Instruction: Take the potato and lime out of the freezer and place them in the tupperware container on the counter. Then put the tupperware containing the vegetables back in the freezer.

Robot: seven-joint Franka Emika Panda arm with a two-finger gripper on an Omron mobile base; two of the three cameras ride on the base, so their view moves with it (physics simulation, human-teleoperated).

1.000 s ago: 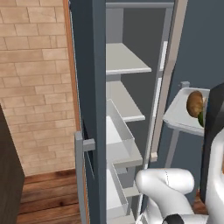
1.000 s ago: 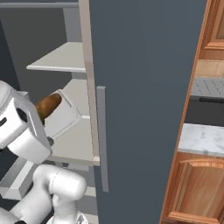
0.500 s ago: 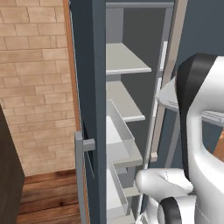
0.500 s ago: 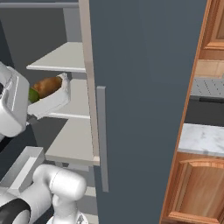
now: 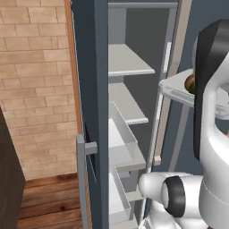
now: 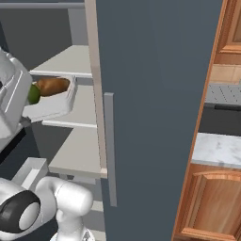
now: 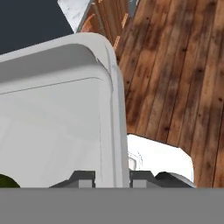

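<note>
My gripper [image 7: 113, 178] is shut on the right rim of the tupperware container [image 7: 57, 131], which I hold level in the air. In the right base view the tupperware container [image 6: 52, 107] hangs in front of the open freezer's shelves [image 6: 70, 59], with the brown potato [image 6: 52, 85] and the green lime [image 6: 33, 93] lying in it. From the left base side the tupperware container [image 5: 175, 89] juts out from behind my arm, and a bit of the potato [image 5: 190, 82] shows. A sliver of the lime [image 7: 6, 181] shows at the lower left of the hand view.
The freezer [image 5: 96, 67] stands open, with light grey shelves [image 5: 127, 60] and white drawers [image 5: 123, 138] below them. Its dark door [image 6: 155, 117] with a grey bar handle [image 6: 109, 148] swings out to the left. The marbled counter [image 6: 217, 148] over wooden cabinets lies further right. Wooden floor [image 7: 175, 65] is below.
The arm has lifted the container with the potato and lime and carried it closer to the freezer shelves. The arm now covers more of the left base view.
</note>
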